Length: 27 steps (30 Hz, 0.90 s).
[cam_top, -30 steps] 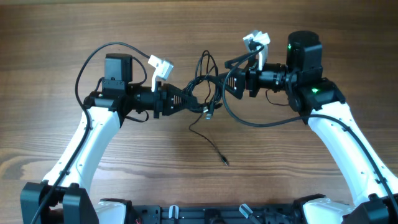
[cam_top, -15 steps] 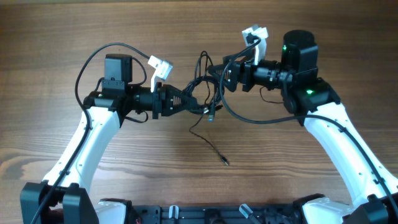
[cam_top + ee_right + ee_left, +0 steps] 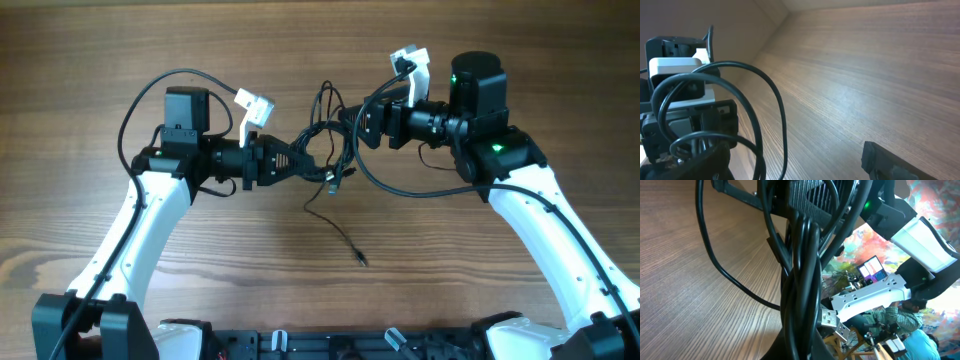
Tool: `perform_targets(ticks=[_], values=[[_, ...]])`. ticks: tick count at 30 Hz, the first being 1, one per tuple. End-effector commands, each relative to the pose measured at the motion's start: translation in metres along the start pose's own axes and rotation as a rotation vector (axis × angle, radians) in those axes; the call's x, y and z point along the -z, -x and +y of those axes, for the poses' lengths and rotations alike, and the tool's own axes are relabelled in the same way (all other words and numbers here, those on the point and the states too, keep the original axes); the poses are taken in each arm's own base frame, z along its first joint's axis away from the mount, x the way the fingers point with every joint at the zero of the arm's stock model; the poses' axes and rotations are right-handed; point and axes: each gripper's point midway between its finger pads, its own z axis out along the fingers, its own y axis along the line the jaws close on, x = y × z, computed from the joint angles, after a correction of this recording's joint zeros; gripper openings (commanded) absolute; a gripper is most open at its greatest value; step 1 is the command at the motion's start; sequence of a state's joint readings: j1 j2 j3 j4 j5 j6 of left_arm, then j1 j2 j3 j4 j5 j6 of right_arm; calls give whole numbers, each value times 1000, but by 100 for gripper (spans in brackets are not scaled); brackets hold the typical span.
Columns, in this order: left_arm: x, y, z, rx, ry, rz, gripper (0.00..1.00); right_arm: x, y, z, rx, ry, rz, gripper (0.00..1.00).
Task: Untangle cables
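Your left pincer is clamped on the cables, which are bunched mid-table. Your right pincer gapes wide and empty just right of them. You're mid-separation. Next, grip one loop and pull it rightward.

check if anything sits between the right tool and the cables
Nothing visible does. The right tool is open and sits at the edge of the cables, with no other thing in the gap. The left tool is shut on the same bundle from the other side, above the table.
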State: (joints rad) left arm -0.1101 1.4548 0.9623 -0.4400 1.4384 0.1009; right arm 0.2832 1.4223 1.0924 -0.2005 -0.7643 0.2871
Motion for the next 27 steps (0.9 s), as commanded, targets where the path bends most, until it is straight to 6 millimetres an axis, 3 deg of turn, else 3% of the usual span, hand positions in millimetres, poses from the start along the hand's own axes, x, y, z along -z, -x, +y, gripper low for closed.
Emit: perform_targets(ticks=[1, 7, 12, 17, 22, 25, 27], values=[[-8, -2, -17, -47, -59, 20, 4, -3, 1, -4, -1, -7, -7, 86], [-25, -10, -27, -71, -102, 68, 4, -6, 0, -6, -1, -7, -5, 87], [-29, -13, -30, -76, -114, 81, 4, -21, -14, -14, -34, 6, 44, 88], [-29, -12, -30, -91, -114, 79, 4, -37, -25, 9, 20, 146, 89, 88], [-29, -11, -30, -93, -113, 79, 4, -38, -24, 33, 67, 298, 92, 91], [-29, -11, -30, -100, -116, 77, 4, -41, -23, 25, 54, 252, 83, 90], [-28, -10, -37, -115, -157, 75, 4, -47, -21, 8, -5, 164, 69, 88]])
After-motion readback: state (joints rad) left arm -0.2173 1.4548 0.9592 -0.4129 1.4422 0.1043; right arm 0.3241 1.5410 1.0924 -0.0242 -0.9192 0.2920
